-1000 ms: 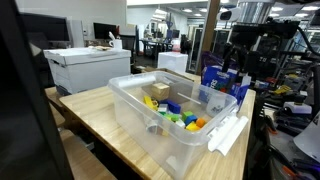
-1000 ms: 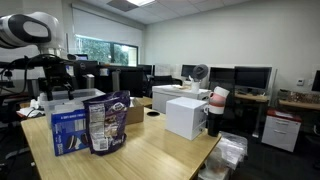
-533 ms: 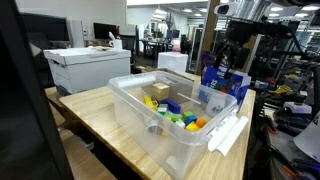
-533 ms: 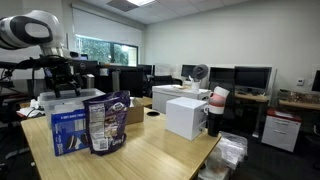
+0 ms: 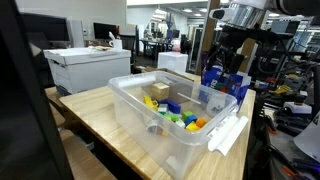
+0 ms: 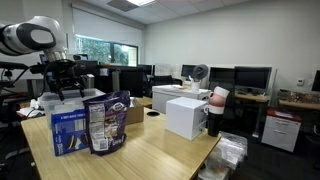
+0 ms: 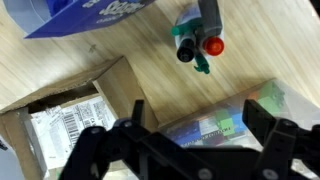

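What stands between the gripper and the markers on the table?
Nothing visible does. In the wrist view the open gripper hangs above the table, and the markers lie uncovered on bare wood, apart from the cardboard box and the blue box.

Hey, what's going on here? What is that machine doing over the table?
A robot arm's gripper hangs open above the wooden table, holding nothing. Seen from its wrist, it is over a cardboard box and a small bunch of markers, next to the blue snack box. A clear plastic bin of coloured toy blocks sits nearby, untouched.
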{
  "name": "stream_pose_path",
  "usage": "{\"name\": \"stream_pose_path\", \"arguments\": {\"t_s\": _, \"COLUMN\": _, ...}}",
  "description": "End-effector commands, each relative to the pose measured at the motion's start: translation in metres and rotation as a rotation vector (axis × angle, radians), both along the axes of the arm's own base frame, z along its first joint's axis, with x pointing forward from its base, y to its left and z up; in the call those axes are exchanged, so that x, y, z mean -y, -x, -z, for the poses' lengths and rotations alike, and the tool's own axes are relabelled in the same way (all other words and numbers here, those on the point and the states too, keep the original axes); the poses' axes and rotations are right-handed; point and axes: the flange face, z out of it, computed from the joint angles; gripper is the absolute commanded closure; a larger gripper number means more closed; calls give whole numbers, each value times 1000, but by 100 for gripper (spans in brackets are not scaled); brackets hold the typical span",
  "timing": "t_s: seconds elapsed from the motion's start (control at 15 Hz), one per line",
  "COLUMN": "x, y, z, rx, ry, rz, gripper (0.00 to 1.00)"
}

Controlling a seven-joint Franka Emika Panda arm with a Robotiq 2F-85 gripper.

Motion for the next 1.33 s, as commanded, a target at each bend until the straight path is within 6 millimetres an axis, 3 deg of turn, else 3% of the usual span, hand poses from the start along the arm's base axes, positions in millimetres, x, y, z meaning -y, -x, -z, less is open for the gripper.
{"name": "stream_pose_path", "arguments": {"t_s": 0.0, "x": -1, "y": -5, "z": 15, "rx": -16, "ry": 6, "rz": -116, "gripper": 0}}
{"name": "stream_pose_path", "arguments": {"t_s": 0.47, "x": -2, "y": -5, "z": 38, "rx": -86, "ry": 39, "rz": -276, "gripper": 0}}
{"name": "stream_pose_path", "arguments": {"t_s": 1.27, "x": -3, "y": 3, "z": 73, "rx": -198, "ry": 169, "rz": -381, "gripper": 0}}
